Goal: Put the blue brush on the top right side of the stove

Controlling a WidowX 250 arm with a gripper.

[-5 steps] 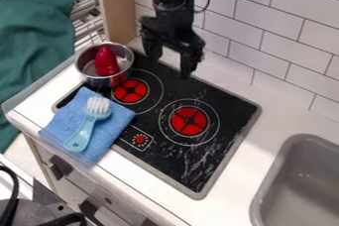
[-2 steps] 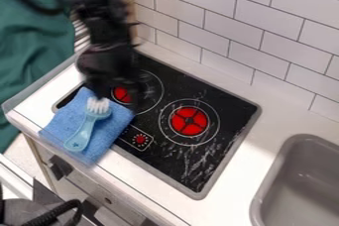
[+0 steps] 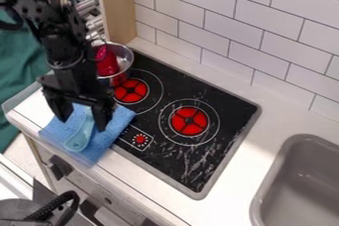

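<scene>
Swinging across from above the back part of the stove, the black gripper (image 3: 82, 123) had come to the towel, where it hung over the brush; the brush, the towel and the pot had kept their places.

Nearest, at the lower left, a coiled black cable (image 3: 51, 209) curved, and a dark knob (image 3: 58, 170) stuck out from the cabinet front.

Beyond these the blue towel (image 3: 106, 143) lay over the counter's edge and partly on the stove. On it rested the brush (image 3: 78, 138), pale blue, its smooth handle widening to a rounded end that pointed toward the cabinet front, with a small mark near the tip. Its head was hidden by the gripper. The gripper's two fingers stood spread, one to each side of the brush.

Beside the towel spread the black stove (image 3: 165, 155), with pale scuffs, a small red dial (image 3: 140, 140) and two red burners (image 3: 189, 121). A grey sink (image 3: 298, 185) sat at the right.

Farther back, a metal pot (image 3: 124, 53) held a red object (image 3: 106, 61), near a wooden panel (image 3: 116, 7). White tiles (image 3: 265, 51) covered the wall behind.
</scene>
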